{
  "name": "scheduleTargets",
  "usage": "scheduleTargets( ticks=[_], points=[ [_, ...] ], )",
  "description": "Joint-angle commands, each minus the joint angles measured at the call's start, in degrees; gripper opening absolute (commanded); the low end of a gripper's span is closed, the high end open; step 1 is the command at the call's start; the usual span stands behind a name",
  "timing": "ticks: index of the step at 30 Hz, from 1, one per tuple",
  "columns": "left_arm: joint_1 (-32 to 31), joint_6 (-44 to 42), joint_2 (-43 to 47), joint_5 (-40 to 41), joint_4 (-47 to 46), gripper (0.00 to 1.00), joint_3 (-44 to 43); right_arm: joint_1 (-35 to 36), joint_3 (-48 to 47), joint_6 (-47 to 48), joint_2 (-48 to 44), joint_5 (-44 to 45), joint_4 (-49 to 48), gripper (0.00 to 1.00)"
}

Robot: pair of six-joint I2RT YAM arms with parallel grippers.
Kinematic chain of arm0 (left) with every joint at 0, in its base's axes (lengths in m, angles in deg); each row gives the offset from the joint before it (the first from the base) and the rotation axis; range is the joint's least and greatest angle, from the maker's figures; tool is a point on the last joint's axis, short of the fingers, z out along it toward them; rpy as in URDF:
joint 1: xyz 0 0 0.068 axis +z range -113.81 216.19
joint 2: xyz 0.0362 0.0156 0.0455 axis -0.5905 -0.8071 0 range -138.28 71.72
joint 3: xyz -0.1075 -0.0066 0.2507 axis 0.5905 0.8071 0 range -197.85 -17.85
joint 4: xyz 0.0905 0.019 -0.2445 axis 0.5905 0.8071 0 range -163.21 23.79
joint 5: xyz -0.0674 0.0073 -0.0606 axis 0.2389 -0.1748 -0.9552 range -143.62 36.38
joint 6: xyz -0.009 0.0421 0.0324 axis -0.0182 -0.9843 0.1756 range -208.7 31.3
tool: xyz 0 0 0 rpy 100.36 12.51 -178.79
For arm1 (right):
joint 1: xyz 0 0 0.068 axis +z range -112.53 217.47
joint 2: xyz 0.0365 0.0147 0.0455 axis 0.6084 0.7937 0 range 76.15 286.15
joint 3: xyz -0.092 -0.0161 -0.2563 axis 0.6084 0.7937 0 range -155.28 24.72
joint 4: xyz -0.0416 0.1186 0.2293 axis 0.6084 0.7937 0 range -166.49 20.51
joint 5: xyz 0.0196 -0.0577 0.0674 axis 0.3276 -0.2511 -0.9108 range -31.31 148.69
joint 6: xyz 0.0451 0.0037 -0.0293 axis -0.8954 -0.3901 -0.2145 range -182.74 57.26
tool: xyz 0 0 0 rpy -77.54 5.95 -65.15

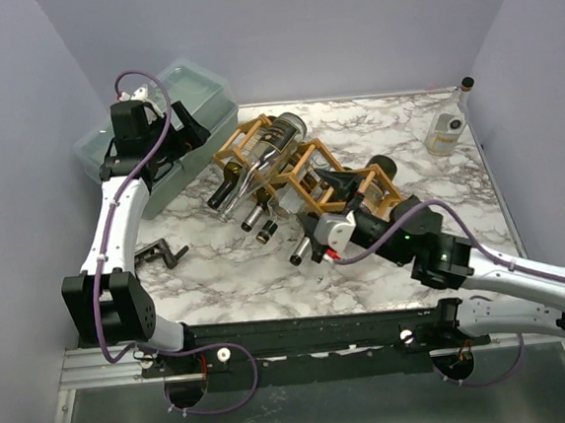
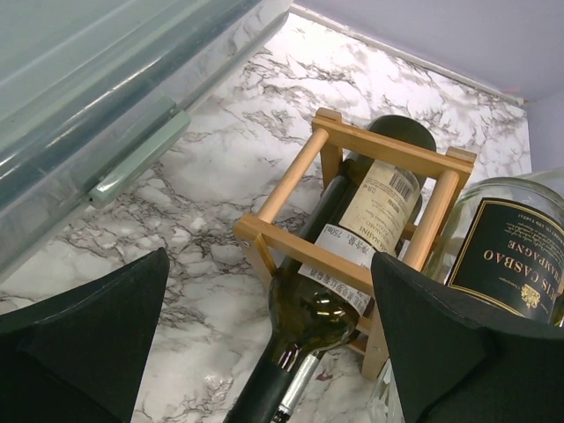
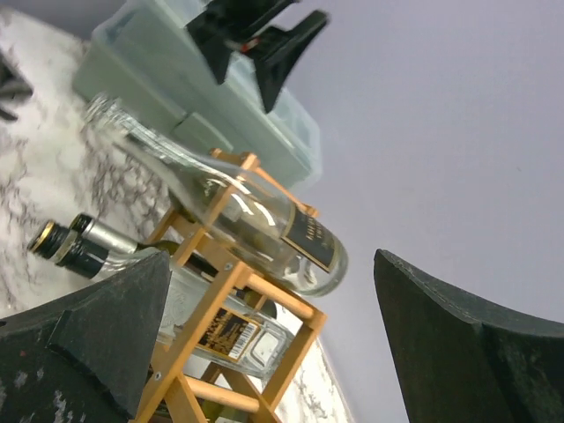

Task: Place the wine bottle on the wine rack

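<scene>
The wooden wine rack [image 1: 309, 174] lies diagonally mid-table, with several bottles in its cells. A dark green bottle [image 2: 352, 220] lies in the end cell of the rack [image 2: 291, 233], neck toward me. A clear bottle with a black label [image 2: 511, 247] rests next to it, on top of the rack [image 1: 272, 151]. My left gripper [image 1: 188, 131] is open and empty, held above the table left of the rack; the green bottle's shoulder lies below its jaws [image 2: 269, 352]. My right gripper [image 1: 340, 189] is open and empty at the rack's near side, jaws [image 3: 273, 344] facing the rack [image 3: 220, 291] and the clear bottle [image 3: 238, 220].
A translucent green lidded bin [image 1: 152, 134] stands at the back left, also in the left wrist view [image 2: 97, 97]. A small clear bottle [image 1: 448, 128] stands at the back right. A small black clamp [image 1: 162, 252] lies on the marble near the left arm.
</scene>
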Motion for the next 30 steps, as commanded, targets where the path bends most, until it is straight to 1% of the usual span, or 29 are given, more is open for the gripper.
scheduleTargets(
  ticks=[1, 3, 5, 7, 9, 11, 12, 14, 15, 18, 20, 22, 25, 27, 30],
  points=[
    [-2.0, -0.4, -0.9, -0.8, -0.3, 0.99, 0.0, 0.4, 0.0, -8.1, -6.5, 7.3, -2.0, 1.00],
    [-3.0, -1.4, -0.3, 1.4, -0.2, 0.98, 0.5, 0.4, -0.2, -9.4, -8.6, 10.2, -2.0, 1.00],
    [-3.1, -1.4, -0.7, 1.1, -0.1, 0.99, 0.3, 0.4, -1.1, -10.6, -10.4, 11.3, 1.7, 1.00],
    [-3.2, -1.3, -0.8, 0.7, 0.0, 0.99, 0.1, 0.4, -0.1, -10.8, -12.3, 12.9, 2.6, 1.00],
    [-4.0, -2.4, -0.4, 2.7, 0.1, 0.99, 0.4, 0.4, 2.3, -11.6, -13.1, 20.2, -3.1, 1.00],
    [-4.3, -2.7, -0.7, 3.5, 0.2, 0.99, 0.5, 0.4, 3.3, -12.0, -12.6, 30.8, -8.1, 1.00],
    [-4.3, -2.6, -1.1, 3.2, 0.4, 0.99, 0.3, 0.2, 4.0, -10.7, -12.1, 35.7, -10.4, 1.00],
    [-4.5, -2.7, -1.6, 3.2, 0.5, 0.98, 0.2, -0.8, 6.1, -7.9, -11.9, 40.6, -16.0, 1.00],
    [-4.8, -3.2, -1.6, 4.1, 0.6, 0.99, 0.4, -1.4, 6.2, -8.5, -12.0, 42.1, -17.2, 1.00],
    [-5.1, -3.5, -2.3, 5.0, 0.9, 0.99, 0.2, -4.1, 4.7, -13.8, -12.9, 41.8, -14.0, 1.00],
    [-5.3, -3.4, -2.5, 4.1, 1.3, 0.99, -0.2, -6.1, 5.7, -14.9, -13.4, 40.7, -15.1, 1.00],
    [-6.0, -4.1, -1.7, 5.6, 1.3, 0.99, 0.0, -8.7, 6.4, -17.8, -12.6, 40.5, -15.0, 1.00],
    [-6.4, -4.9, -1.2, 7.5, 1.5, 0.99, 0.2, -14.9, 2.6, -25.0, -8.8, 38.6, -5.4, 1.00],
    [-6.5, -4.7, -1.3, 6.4, 2.0, 0.98, -0.4, -20.4, 0.9, -29.8, -6.4, 37.1, -1.6, 1.00],
    [-7.1, -5.0, -0.3, 7.0, 1.9, 0.99, -0.2, -28.6, -0.9, -40.9, -4.4, 33.5, 2.7, 1.00]
  ],
)
